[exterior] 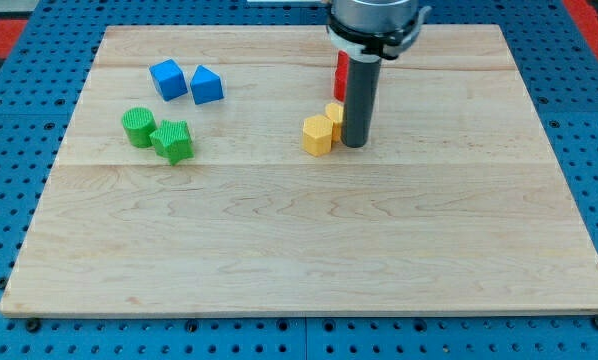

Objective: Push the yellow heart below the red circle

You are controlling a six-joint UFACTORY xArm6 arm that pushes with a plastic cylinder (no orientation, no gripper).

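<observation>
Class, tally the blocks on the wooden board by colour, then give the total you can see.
Blue: 2
Green: 2
Yellow: 2
Red: 2, partly hidden behind the rod
Total: 8 blocks

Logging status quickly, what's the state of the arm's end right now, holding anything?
My tip: a bare rod, nothing held, resting just right of the yellow blocks, in front of the red blocks.

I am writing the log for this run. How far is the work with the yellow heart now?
Done: my tip has reached the yellow blocks near the board's middle top. In hand: it stands just right of the front yellow block; a second yellow block and the red blocks are mostly hidden behind the rod, so shapes are unclear. Left: I cannot confirm the heart sits below the red circle yet.
</observation>
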